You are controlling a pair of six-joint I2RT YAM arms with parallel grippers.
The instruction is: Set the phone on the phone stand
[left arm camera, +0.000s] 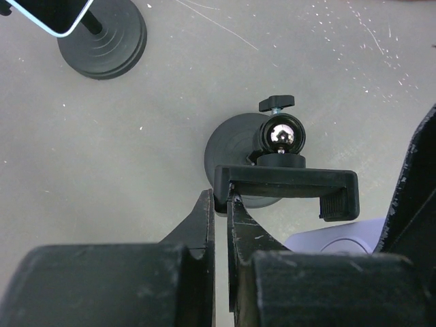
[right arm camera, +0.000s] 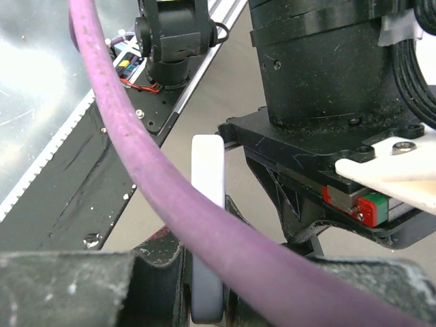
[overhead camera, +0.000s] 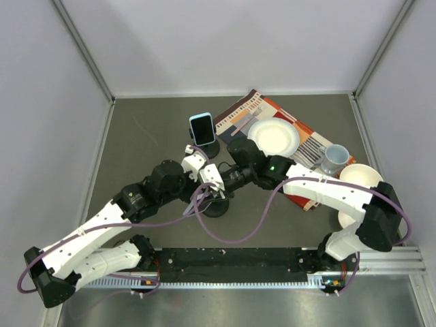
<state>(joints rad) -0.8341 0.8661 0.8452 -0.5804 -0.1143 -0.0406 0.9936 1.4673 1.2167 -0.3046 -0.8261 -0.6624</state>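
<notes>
Pinching pale phone (right arm camera: 208, 184) in right hand (right arm camera: 206, 286).

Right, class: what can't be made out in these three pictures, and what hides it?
Top view: the held phone cannot be picked out under the two crowded wrists.
Right wrist view: only its edge shows; purple cable crosses it, screen unseen.
Left wrist view: the other phone, on the far stand, is cut off by the top edge.
</notes>
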